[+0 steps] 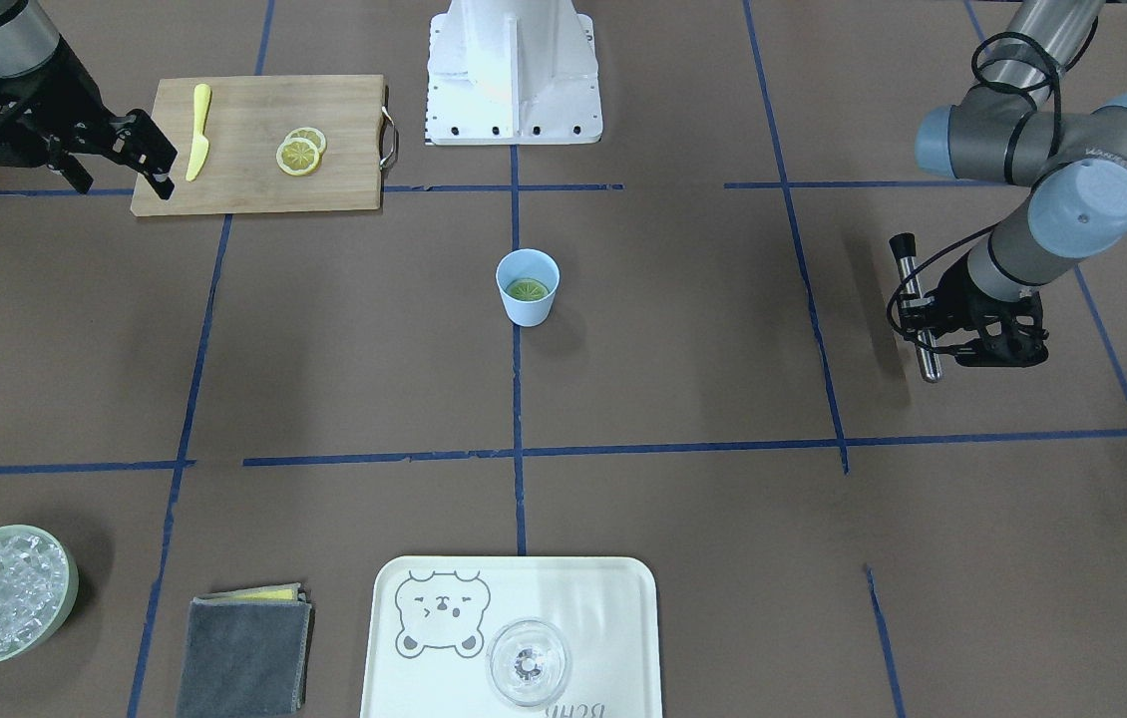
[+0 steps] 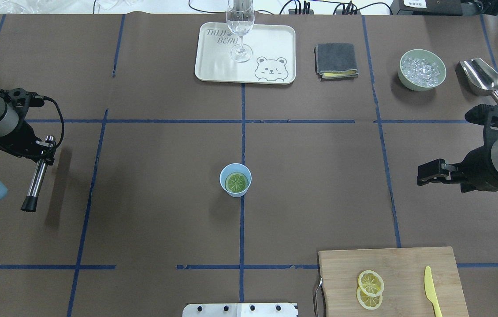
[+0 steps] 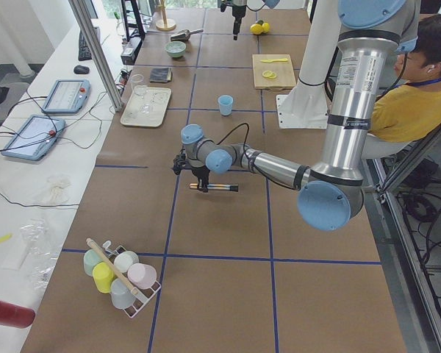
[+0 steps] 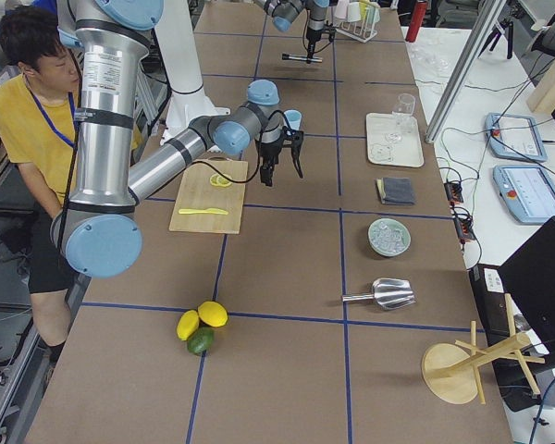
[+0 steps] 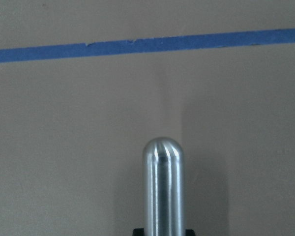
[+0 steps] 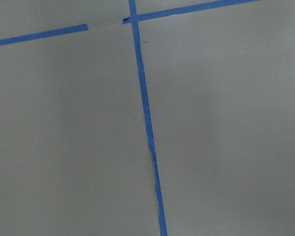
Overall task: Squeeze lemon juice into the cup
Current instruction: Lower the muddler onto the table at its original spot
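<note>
The light-blue cup (image 1: 528, 299) (image 2: 224, 178) stands upright at the table's centre, on the blue tape line. One lemon slice (image 1: 528, 290) (image 2: 236, 182) lies inside it and looks greenish there. Two more lemon slices (image 1: 299, 152) (image 2: 370, 288) overlap on the wooden cutting board (image 1: 264, 179). My left gripper (image 1: 935, 337) (image 2: 42, 152) is shut on a metal muddler (image 1: 919, 309) (image 2: 36, 178) (image 5: 162, 187), far to the cup's side and above the table. My right gripper (image 1: 157, 160) (image 2: 423, 174) is open and empty, at the board's outer edge.
A yellow plastic knife (image 1: 198, 130) lies on the board. A pale green bowl of ice (image 1: 0, 593), a grey cloth (image 1: 244, 648) and a bear tray (image 1: 613, 588) holding a clear glass (image 1: 527, 661) line the far side. A metal scoop (image 2: 480, 77) lies beyond the bowl.
</note>
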`<control>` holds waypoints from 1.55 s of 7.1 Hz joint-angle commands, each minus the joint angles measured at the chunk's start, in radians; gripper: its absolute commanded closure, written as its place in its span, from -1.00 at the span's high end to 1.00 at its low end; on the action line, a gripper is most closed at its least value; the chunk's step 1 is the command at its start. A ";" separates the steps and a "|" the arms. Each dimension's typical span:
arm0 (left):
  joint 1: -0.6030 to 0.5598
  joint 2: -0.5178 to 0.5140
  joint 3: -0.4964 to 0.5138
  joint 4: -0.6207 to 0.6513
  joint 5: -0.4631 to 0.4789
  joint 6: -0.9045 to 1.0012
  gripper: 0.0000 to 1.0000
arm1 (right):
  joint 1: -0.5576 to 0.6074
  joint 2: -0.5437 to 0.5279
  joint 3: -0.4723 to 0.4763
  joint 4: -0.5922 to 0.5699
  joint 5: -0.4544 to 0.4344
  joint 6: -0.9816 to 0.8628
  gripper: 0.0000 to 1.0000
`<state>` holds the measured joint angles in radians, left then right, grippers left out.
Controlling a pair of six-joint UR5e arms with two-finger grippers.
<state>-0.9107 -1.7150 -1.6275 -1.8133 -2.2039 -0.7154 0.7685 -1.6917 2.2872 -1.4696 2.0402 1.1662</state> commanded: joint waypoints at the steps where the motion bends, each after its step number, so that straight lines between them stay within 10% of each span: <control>1: 0.001 0.002 0.011 0.000 0.000 -0.001 -1.00 | 0.000 0.001 0.001 0.000 0.000 0.001 1.00; 4: 0.006 -0.003 0.018 -0.004 0.003 -0.059 -1.00 | 0.000 0.001 0.001 0.000 0.000 0.001 1.00; 7: 0.007 -0.003 0.018 -0.012 0.009 -0.056 0.99 | 0.001 0.000 0.014 0.000 0.002 0.001 1.00; 11: -0.010 0.005 -0.101 -0.006 0.012 -0.017 1.00 | 0.003 0.000 -0.008 -0.002 0.002 -0.049 1.00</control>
<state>-0.9090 -1.7156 -1.6626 -1.8219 -2.1924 -0.7536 0.7705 -1.6920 2.2939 -1.4705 2.0413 1.1488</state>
